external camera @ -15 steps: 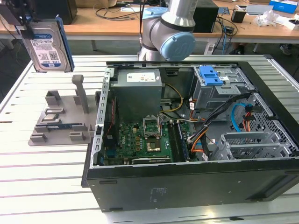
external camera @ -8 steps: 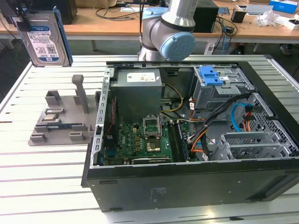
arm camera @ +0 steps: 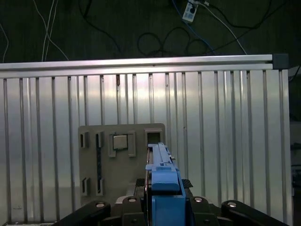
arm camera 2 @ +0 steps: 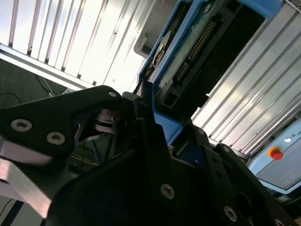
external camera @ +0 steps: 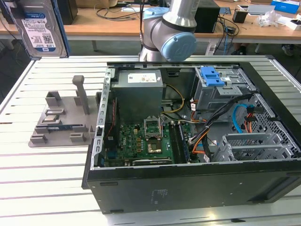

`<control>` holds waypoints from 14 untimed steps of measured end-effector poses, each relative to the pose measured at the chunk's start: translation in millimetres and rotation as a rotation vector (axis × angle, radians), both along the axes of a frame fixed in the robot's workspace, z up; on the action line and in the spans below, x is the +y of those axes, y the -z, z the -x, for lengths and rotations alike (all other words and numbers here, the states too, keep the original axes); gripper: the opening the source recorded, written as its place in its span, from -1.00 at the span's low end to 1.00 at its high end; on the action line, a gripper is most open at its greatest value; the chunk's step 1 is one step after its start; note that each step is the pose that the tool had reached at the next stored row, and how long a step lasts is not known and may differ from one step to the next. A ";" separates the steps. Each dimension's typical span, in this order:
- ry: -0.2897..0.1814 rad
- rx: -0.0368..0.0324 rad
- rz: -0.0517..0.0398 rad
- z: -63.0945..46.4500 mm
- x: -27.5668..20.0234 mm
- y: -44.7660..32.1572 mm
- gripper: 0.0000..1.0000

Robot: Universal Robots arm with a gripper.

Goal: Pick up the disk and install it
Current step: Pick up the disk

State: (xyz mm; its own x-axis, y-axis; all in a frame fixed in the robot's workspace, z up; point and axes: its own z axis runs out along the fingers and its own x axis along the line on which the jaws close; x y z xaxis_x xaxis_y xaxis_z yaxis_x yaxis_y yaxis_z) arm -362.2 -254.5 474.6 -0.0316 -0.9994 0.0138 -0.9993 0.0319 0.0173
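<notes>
The gripper [arm camera: 162,209] grips the disk [external camera: 39,27] across its thickness, its black fingers [arm camera 2: 96,110] pressed against the drive's flat faces, and holds it in the air clear of the worktop [external camera: 47,188]. In the exterior view the disk hangs upright, label towards the camera, over the worktop's far corner on that view's left, well apart from the open computer case [external camera: 197,188]. The case lies on its side and takes up the middle of the worktop and the side on that view's right. The arm [external camera: 175,28] rises behind the case's far edge. A grey holder [external camera: 61,120] sits on the slats near the worktop's edge on the exterior view's left, beside the case. In the first wrist view the disk [arm camera: 162,181] is seen edge-on, with the holder [arm camera: 122,155] on the worktop [arm camera: 225,117] beyond it. In the second wrist view the disk's [arm camera 2: 197,52] circuit-board side shows.
</notes>
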 end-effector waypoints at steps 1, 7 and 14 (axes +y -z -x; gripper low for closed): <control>0.000 0.0000 0.0000 0.0 0.0 -2.6 -0.26; 0.000 0.0002 -0.0024 0.0 0.1 -18.7 -0.26; 0.000 0.0000 -0.0051 0.0 0.1 -28.9 -0.26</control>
